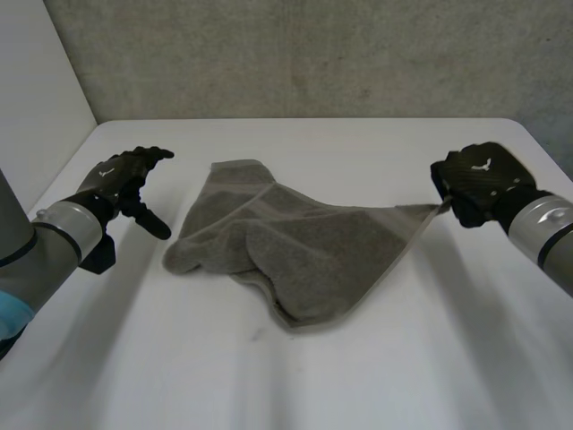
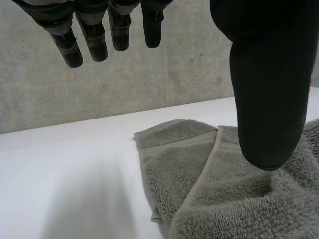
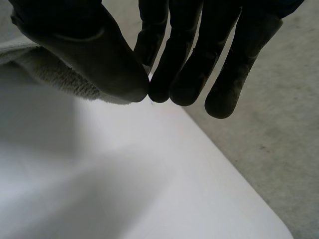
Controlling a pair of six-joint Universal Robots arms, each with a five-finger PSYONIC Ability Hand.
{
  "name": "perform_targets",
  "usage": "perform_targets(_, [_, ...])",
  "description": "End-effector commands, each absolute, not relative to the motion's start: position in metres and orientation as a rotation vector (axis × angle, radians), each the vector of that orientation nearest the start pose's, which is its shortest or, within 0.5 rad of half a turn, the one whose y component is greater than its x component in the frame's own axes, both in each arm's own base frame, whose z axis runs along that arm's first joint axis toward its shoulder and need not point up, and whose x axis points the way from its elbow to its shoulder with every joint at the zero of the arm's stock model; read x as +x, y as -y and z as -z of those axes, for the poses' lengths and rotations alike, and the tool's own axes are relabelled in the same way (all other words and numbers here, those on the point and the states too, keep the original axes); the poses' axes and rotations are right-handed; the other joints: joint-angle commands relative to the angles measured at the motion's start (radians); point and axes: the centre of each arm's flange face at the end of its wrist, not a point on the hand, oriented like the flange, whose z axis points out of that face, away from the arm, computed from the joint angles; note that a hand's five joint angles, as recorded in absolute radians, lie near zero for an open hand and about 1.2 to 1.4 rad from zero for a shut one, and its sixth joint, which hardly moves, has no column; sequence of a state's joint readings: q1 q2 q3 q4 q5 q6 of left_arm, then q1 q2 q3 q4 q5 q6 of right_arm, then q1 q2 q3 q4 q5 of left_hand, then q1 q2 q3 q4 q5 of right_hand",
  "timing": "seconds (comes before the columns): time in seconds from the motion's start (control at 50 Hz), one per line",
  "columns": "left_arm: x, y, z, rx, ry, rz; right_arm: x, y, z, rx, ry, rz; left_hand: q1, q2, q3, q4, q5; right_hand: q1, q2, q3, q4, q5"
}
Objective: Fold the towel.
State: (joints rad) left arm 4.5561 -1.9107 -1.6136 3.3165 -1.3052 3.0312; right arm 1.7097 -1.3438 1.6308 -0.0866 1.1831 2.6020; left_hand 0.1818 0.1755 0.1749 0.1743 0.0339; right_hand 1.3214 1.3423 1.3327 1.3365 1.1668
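Observation:
A grey towel lies rumpled and partly folded in the middle of the white table. My right hand is shut on the towel's right corner, pinching it between thumb and fingers and holding it a little above the table. In the right wrist view the towel corner runs in under the thumb. My left hand hovers open to the left of the towel, apart from it. In the left wrist view its fingers and thumb spread above the towel's left end.
A grey concrete wall stands behind the table. A white panel rises at the far left. The table's right edge drops to a grey floor near my right hand.

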Motion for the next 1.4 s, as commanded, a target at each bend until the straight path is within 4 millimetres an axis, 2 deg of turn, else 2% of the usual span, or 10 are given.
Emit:
perform_targets(0.02, [-0.211,0.291,-0.205,0.413,-2.760,2.156,0.206,0.291,-0.254,-1.043,-2.037,2.043,0.108,0.114,0.115,0.116,0.081,0.075,0.054,0.064,0.060,0.055])
perform_targets(0.26, [-0.232,0.214,-0.187,0.629,-2.892,2.024,0.207,0.283,-0.251,-1.063,-2.018,2.063,0.666,0.672,0.673,0.673,0.639,0.075,0.054,0.064,0.060,0.055])
perform_targets(0.44, [-0.235,0.209,-0.167,0.817,-2.831,1.904,0.208,0.284,-0.240,-1.064,-2.048,2.019,0.666,0.672,0.673,0.673,0.639,0.075,0.054,0.064,0.060,0.055])
perform_targets(0.72, [-0.262,0.282,-0.135,0.971,-2.727,1.855,0.209,0.287,-0.224,-1.074,-2.074,1.982,0.710,0.716,0.717,0.717,0.683,0.075,0.054,0.064,0.060,0.055])
perform_targets(0.78, [-0.280,0.312,-0.147,0.988,-2.635,1.996,0.209,0.287,-0.224,-1.074,-2.076,1.981,0.501,0.508,0.508,0.509,0.475,0.075,0.054,0.064,0.060,0.055])
perform_targets(0.84, [-0.306,0.344,-0.173,1.013,-2.480,2.205,0.209,0.288,-0.223,-1.074,-2.076,1.980,-0.007,-0.001,0.000,0.000,-0.034,0.075,0.054,0.064,0.060,0.055])
perform_targets(0.96, [-0.340,0.384,-0.207,0.980,-2.326,2.469,0.209,0.287,-0.223,-1.074,-2.078,1.977,-0.007,-0.001,0.000,0.000,-0.034,0.075,0.054,0.064,0.060,0.055])
perform_targets(1.14, [-0.337,0.349,-0.182,0.932,-2.723,2.176,0.209,0.288,-0.219,-1.077,-2.088,1.963,-0.007,-0.001,0.000,0.000,-0.034,0.075,0.054,0.064,0.060,0.055])
perform_targets(1.28, [-0.318,0.319,-0.180,0.927,-2.799,2.059,0.209,0.289,-0.213,-1.101,-2.102,1.945,-0.007,0.000,0.000,0.001,-0.033,0.075,0.054,0.064,0.060,0.055])
perform_targets(1.4, [-0.303,0.298,-0.194,0.889,-2.730,2.143,0.209,0.288,-0.211,-1.103,-2.107,1.938,0.087,0.093,0.094,0.095,0.060,0.075,0.054,0.064,0.060,0.055])
